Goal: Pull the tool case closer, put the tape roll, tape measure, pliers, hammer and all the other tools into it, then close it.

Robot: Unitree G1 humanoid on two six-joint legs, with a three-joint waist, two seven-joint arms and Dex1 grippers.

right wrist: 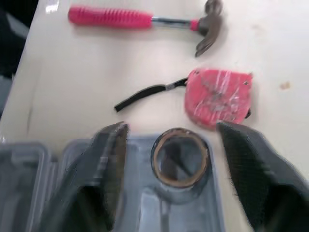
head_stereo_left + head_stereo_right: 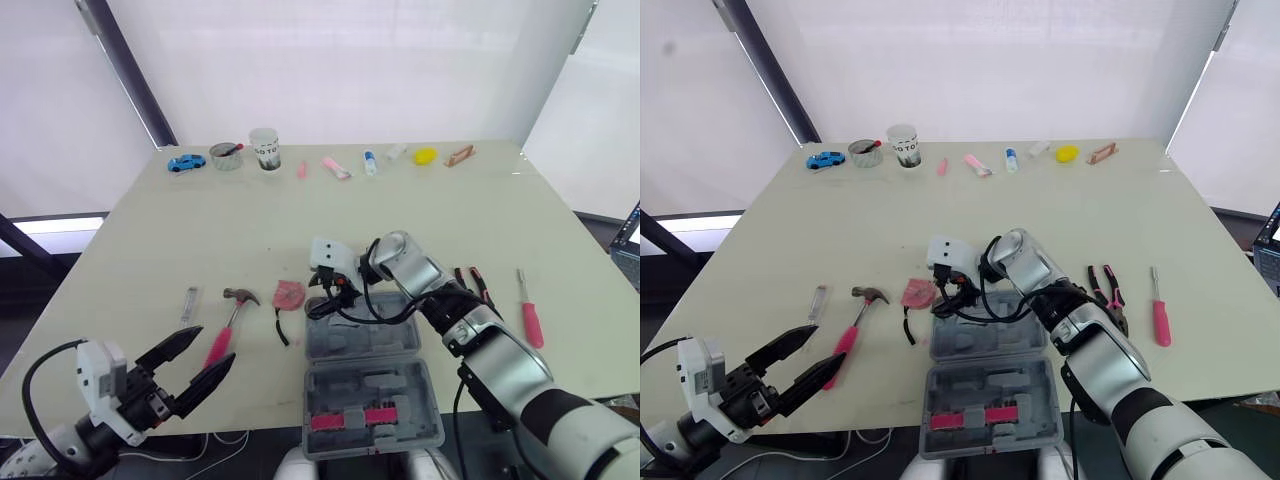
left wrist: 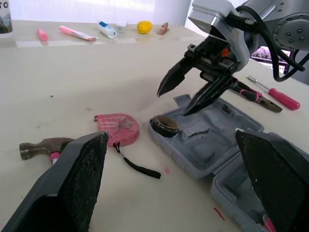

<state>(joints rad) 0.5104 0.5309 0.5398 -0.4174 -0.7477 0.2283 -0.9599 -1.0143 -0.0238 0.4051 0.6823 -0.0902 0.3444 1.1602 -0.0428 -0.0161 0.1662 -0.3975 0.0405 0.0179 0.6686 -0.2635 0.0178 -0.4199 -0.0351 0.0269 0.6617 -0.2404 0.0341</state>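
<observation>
Both fingers of right hand hang spread above tape roll

The one piece of lettering we can read is on the white cup standing at the far edge of the surface. A dark printed band runs round it, and its top line looks to us like "GO TO". The smaller print beneath that line is too fine for us to make out. In the left wrist view we catch only two letters, "TO", on the same cup. The pink tape measure has a shiny face on which we can read no words or numbers.
</observation>
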